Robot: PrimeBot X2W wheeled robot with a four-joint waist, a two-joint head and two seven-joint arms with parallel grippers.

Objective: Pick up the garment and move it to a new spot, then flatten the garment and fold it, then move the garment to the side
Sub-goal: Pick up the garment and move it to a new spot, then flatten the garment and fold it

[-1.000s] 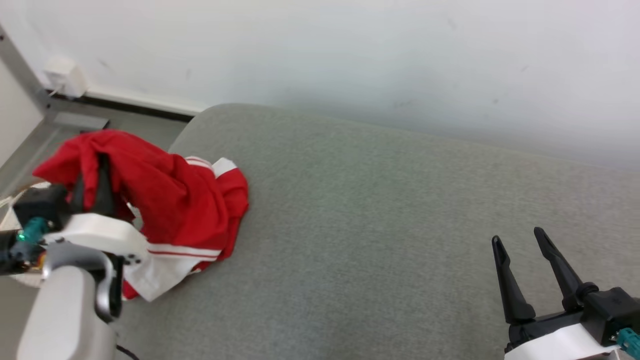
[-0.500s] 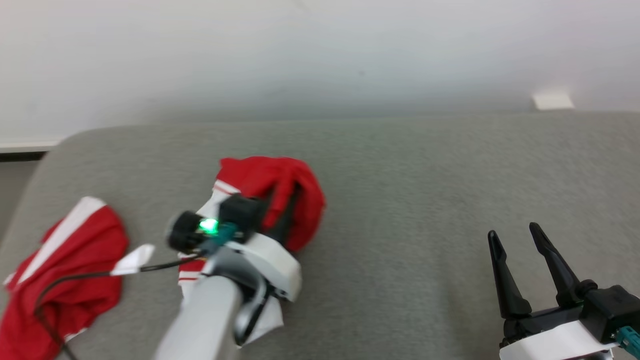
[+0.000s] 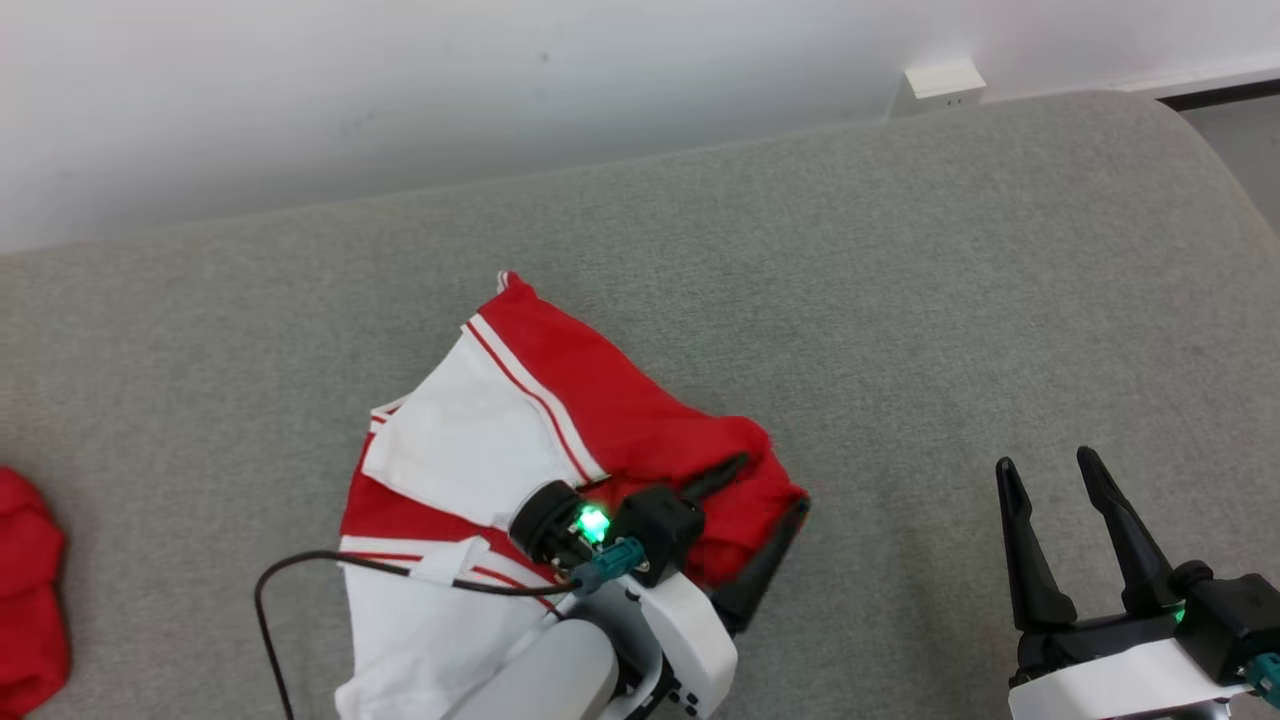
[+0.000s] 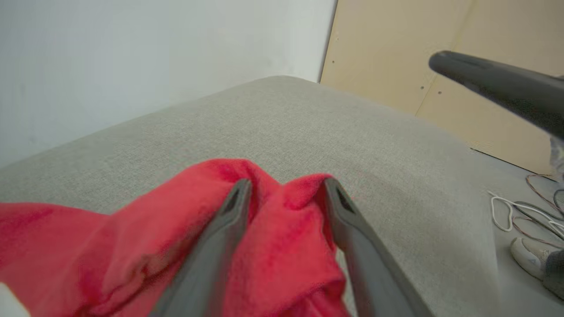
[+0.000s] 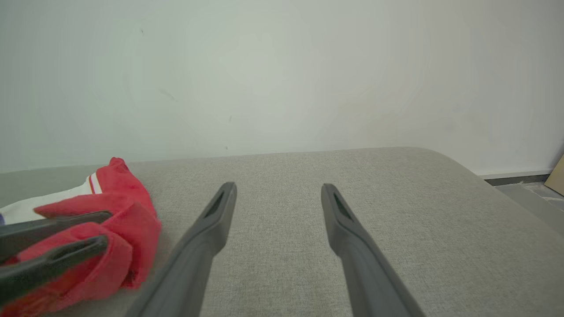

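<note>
The red garment with white panels and stripes lies crumpled on the grey cushion, left of centre in the head view. My left gripper rests on its right end, open, with a bunch of red cloth sitting loosely between the spread fingers. The right wrist view shows the garment at the left with the left gripper on it. My right gripper hovers open over bare cushion to the right, nothing between its fingers.
Another red cloth lies at the cushion's far left edge. A black cable loops from my left wrist across the garment. A white wall box sits behind the cushion. Loose cables and a wooden panel lie beyond its end.
The head camera has swung right. My left arm carried the garment from the cushion's left end to its middle, set it down, and its jaws have opened. The right gripper stays open.
</note>
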